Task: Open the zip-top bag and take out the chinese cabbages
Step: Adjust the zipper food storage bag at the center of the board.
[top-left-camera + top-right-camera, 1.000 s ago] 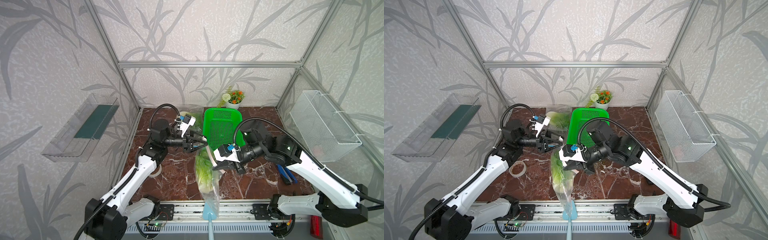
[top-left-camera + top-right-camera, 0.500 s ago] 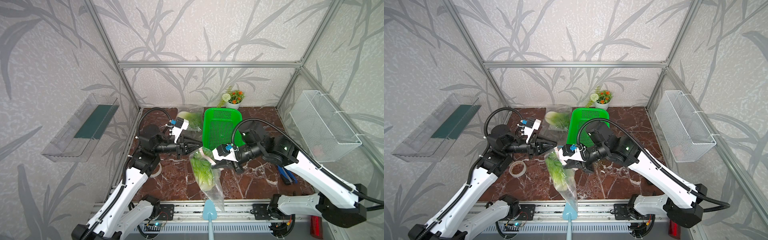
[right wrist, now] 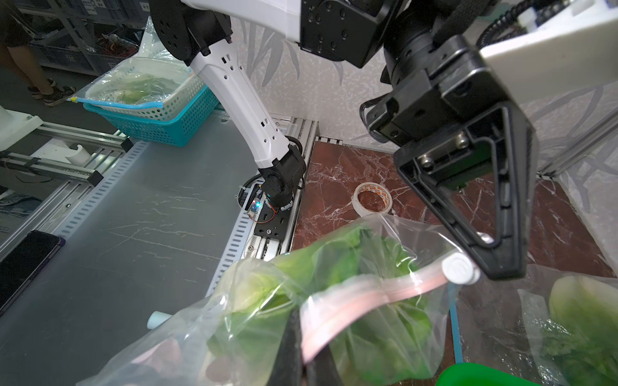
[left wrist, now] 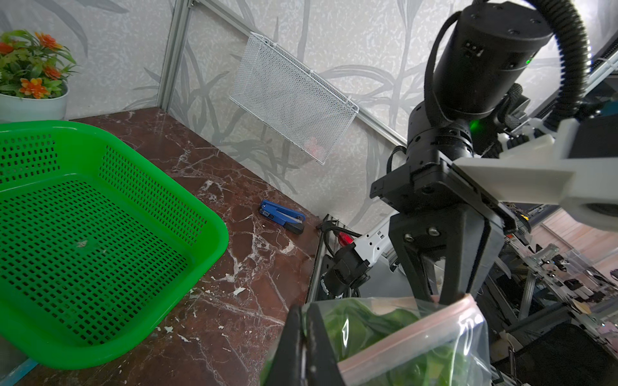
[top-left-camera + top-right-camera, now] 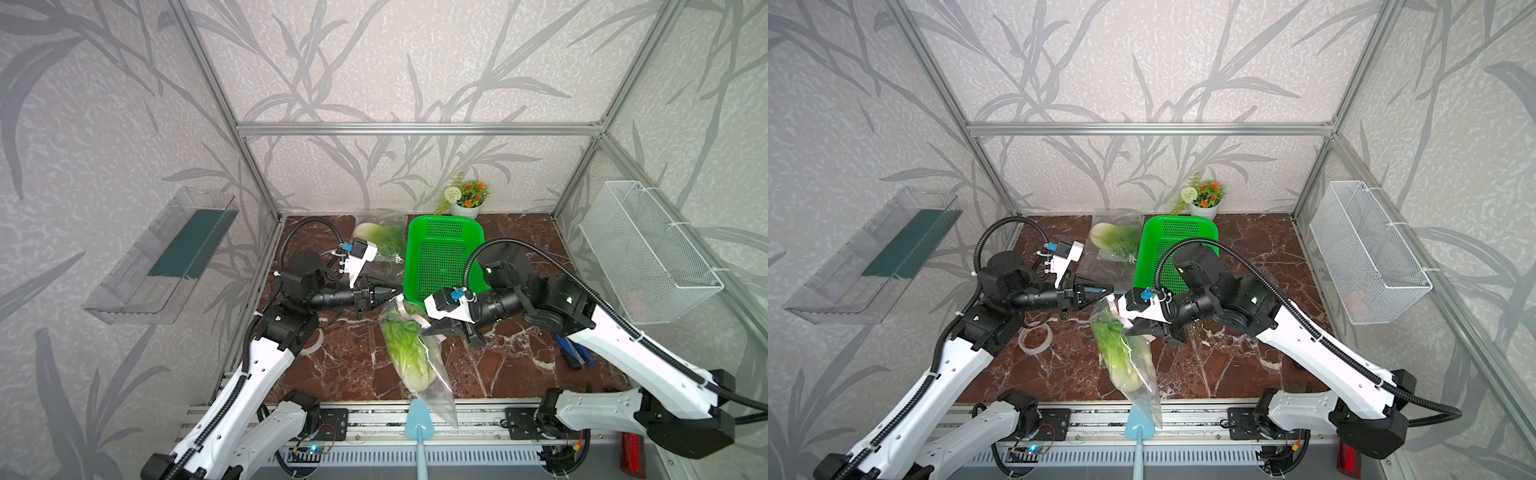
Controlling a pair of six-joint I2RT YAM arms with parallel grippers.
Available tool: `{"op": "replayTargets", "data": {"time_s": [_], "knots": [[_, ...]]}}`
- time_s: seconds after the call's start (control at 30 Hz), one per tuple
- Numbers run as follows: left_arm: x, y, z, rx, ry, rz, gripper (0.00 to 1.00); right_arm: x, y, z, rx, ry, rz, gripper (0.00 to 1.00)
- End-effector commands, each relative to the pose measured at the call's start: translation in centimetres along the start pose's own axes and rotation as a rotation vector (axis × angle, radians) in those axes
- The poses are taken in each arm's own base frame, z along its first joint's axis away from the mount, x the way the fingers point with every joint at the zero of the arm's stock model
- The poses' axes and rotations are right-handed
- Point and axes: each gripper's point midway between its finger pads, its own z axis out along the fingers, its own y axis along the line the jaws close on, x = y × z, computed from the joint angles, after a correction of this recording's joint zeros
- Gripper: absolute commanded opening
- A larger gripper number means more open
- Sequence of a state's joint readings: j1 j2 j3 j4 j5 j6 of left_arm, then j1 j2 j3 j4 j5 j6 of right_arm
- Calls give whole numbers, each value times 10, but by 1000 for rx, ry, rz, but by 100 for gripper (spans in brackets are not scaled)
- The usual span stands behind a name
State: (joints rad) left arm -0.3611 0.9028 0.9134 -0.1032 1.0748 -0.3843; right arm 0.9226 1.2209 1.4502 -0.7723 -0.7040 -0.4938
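A clear zip-top bag (image 5: pixel 432 374) (image 5: pixel 1142 386) with a pink zip strip (image 3: pixel 378 290) hangs over the table's front. One chinese cabbage (image 5: pixel 409 353) (image 5: pixel 1121 357) is inside it. My left gripper (image 5: pixel 397 291) (image 4: pixel 304 341) is shut on the bag's top end, beside the white slider (image 3: pixel 459 267). My right gripper (image 5: pixel 426 330) (image 3: pixel 301 354) is shut on the strip's other end. I cannot tell whether the mouth is parted. A second chinese cabbage (image 5: pixel 380 241) (image 5: pixel 1115 239) lies in another clear bag at the back.
A green basket (image 5: pixel 444 224) (image 4: pixel 207 220) stands behind the grippers, with a flower pot (image 5: pixel 465 201) behind it. A tape roll (image 5: pixel 1036 337) lies left, a blue stapler (image 5: pixel 575 353) right, a blue scoop (image 5: pixel 417 424) at the front rail. A wire basket (image 5: pixel 648 257) hangs on the right wall.
My left gripper has closed on the bag's top end and its arm has drawn back to the left. The bag has swung slightly. The right gripper has stayed shut on the strip.
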Motion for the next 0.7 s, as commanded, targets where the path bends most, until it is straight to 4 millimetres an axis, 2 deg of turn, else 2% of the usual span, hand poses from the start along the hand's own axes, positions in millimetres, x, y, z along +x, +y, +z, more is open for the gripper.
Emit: {"op": "replayTargets", "data": {"time_s": [0.0, 0.13, 0.27, 0.4, 0.43, 0.5, 0.57, 0.67], "knots": [[-13, 7, -5, -85, -51, -21, 0, -4, -12, -4, 77, -29, -13, 0], [-22, 25, -7, -183, -90, -70, 0, 12, -31, 5, 164, 4, 11, 1], [-25, 47, -9, -288, -129, -113, 0, 34, -55, 15, 265, 43, 37, 16], [-21, 63, -8, -335, -133, -141, 0, 53, -80, 28, 343, 66, 89, 17], [-18, 67, -7, -343, -128, -147, 0, 58, -87, 30, 367, 74, 101, 26], [-13, 76, -8, -375, -121, -154, 0, 71, -101, 38, 399, 104, 128, 62], [-8, 85, -8, -401, -111, -155, 0, 82, -111, 44, 405, 128, 153, 68], [0, 98, -5, -431, -81, -162, 0, 94, -126, 47, 430, 149, 196, 86]]}}
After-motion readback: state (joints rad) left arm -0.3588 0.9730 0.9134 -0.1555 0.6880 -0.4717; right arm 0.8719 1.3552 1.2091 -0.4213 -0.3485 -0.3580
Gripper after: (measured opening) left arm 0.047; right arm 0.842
